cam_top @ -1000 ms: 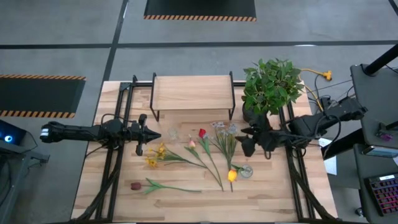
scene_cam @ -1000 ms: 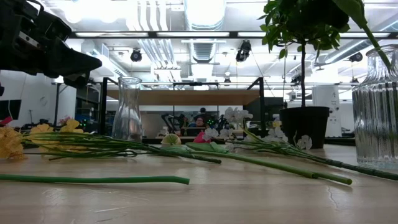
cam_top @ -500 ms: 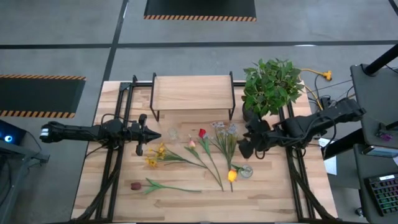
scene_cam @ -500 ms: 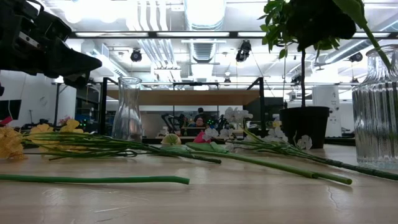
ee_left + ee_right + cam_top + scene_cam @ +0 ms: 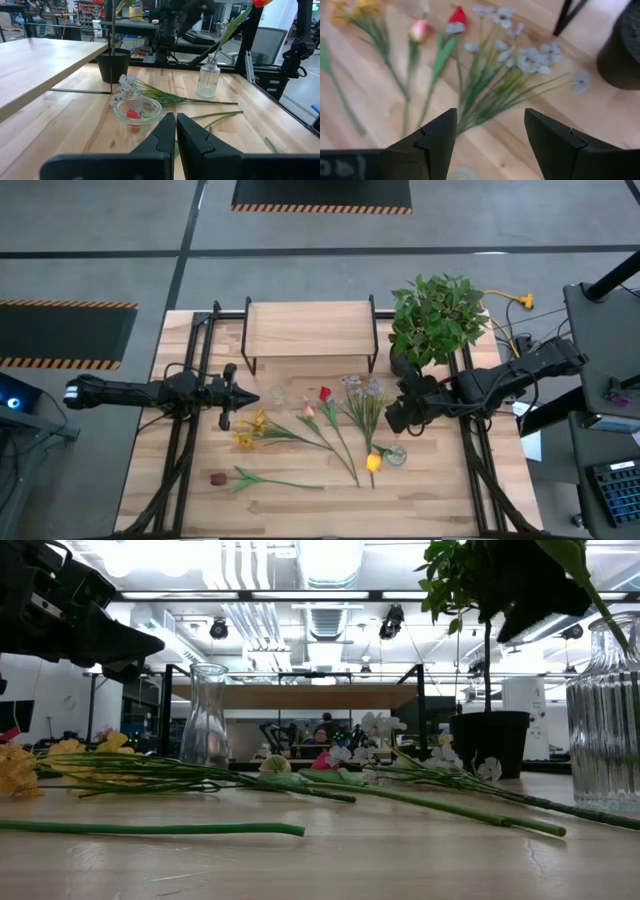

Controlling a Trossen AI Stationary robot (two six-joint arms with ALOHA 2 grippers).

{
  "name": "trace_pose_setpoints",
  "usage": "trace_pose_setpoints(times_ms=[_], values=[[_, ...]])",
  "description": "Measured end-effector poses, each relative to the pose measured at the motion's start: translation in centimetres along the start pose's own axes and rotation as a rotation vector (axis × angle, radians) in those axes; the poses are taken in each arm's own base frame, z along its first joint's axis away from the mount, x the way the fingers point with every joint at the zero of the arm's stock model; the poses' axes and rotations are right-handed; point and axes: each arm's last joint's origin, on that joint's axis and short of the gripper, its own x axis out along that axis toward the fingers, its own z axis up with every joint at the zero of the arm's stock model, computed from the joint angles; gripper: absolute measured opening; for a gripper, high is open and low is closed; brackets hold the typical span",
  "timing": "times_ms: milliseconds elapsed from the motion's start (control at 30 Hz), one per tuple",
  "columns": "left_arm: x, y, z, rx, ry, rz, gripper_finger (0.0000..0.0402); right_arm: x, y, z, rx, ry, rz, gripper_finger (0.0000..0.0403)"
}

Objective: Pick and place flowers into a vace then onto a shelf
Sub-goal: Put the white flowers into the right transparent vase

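Loose flowers lie on the table: a yellow one, a pink one, a red one, a white spray and a maroon one. An orange flower stands in a ribbed glass vase. A plain glass vase stands empty in front of my left gripper, which is shut and empty above the table. My right gripper is open and empty above the white spray's stems. The shelf stands at the table's far side.
A bushy potted plant stands at the far right, close behind my right arm. Black rails run along the table's left and right sides. The wood near the front edge is bare.
My right gripper has gone a little toward the table's right edge and downward, and now shows at the low view's top right. The flowers and vases have kept still.
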Motion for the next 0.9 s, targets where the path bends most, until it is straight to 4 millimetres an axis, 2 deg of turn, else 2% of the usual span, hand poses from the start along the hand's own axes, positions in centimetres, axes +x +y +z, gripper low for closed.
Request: trace_pose_setpoints(times_ms=[267, 567, 900], values=[[0.0, 0.0, 0.0, 0.000, 0.000, 0.000, 0.0000, 1.9, -1.3, -1.5, 0.041, 0.024, -0.071, 0.0224], [0.0, 0.0, 0.0, 0.000, 0.000, 0.000, 0.0000, 3.7, -1.8, -2.5, 0.058, -0.002, -0.042, 0.0224], [0.0, 0.0, 0.0, 0.000, -0.001, 0.000, 0.0000, 4.1, -1.9, -2.5, 0.064, -0.098, -0.056, 0.0224]])
